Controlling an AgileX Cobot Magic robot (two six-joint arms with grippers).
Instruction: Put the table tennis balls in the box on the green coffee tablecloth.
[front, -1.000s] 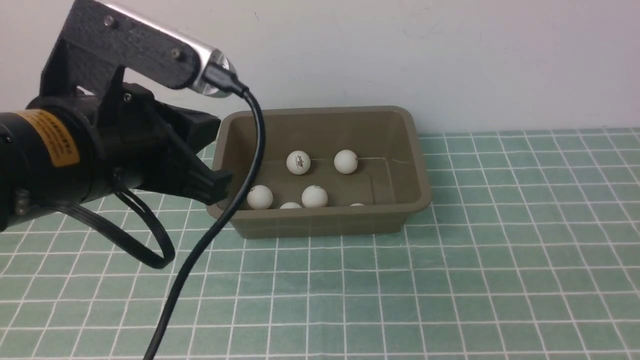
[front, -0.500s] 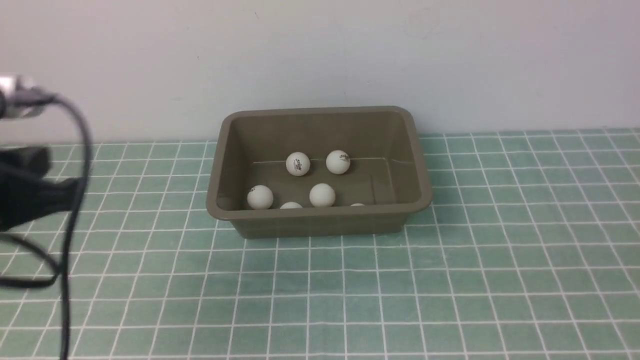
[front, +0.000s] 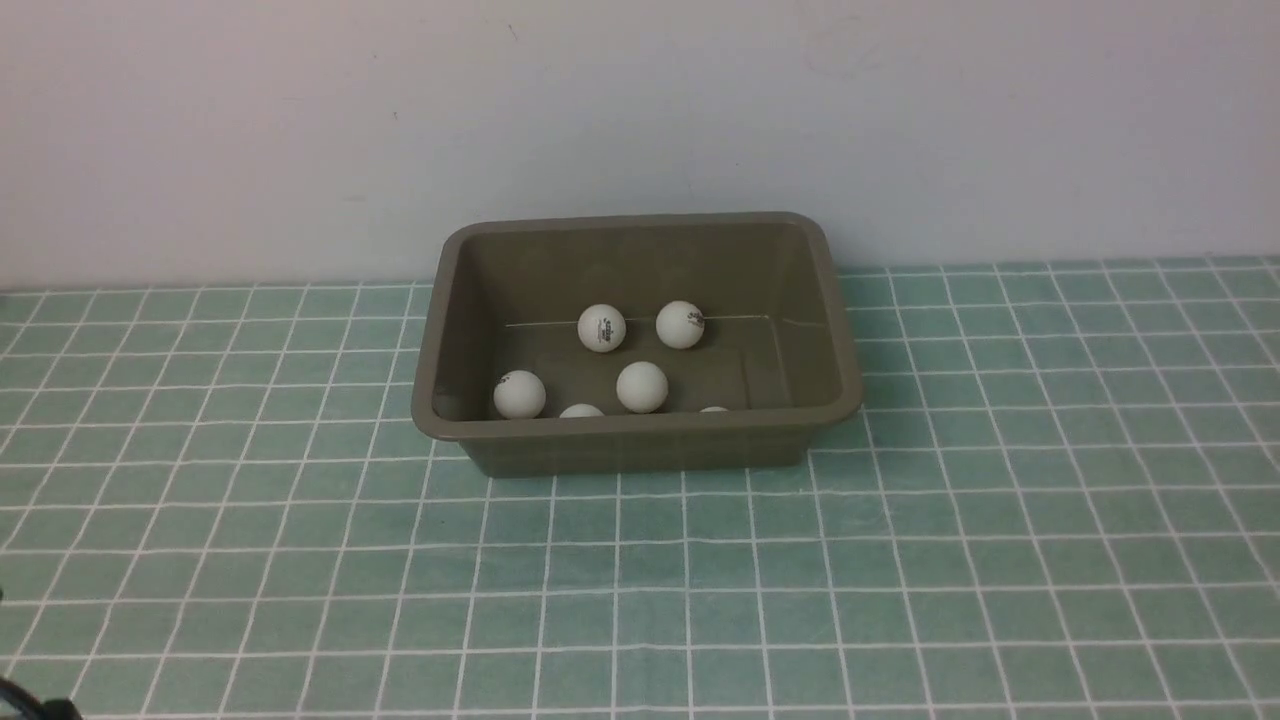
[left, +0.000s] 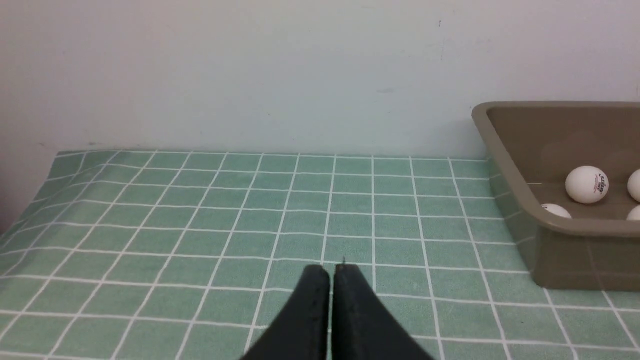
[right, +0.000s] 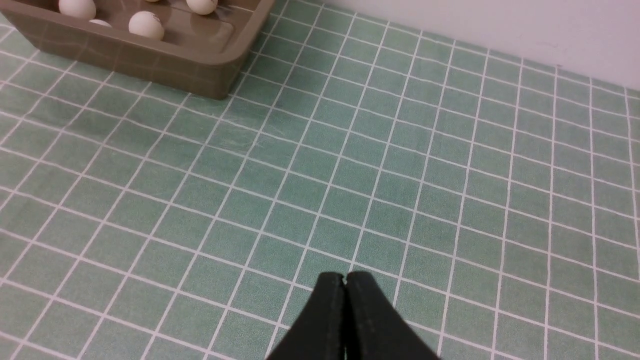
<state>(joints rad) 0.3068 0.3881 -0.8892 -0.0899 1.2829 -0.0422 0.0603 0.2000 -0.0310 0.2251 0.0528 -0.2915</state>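
The olive-brown box stands on the green coffee tablecloth close to the back wall. Several white table tennis balls lie on its floor, two of them half hidden behind the near wall. Neither gripper shows in the front view. In the left wrist view my left gripper is shut and empty, low over bare cloth, with the box and a ball off to one side. In the right wrist view my right gripper is shut and empty above the cloth, well away from the box.
A plain white wall rises directly behind the box. The cloth's left edge curls up near the wall in the left wrist view. A sliver of dark cable shows at the bottom left corner of the front view.
My left arm, which stood beside the box's left end a second ago, has drawn back to the left and out of the front view. The balls in the box shifted slightly.
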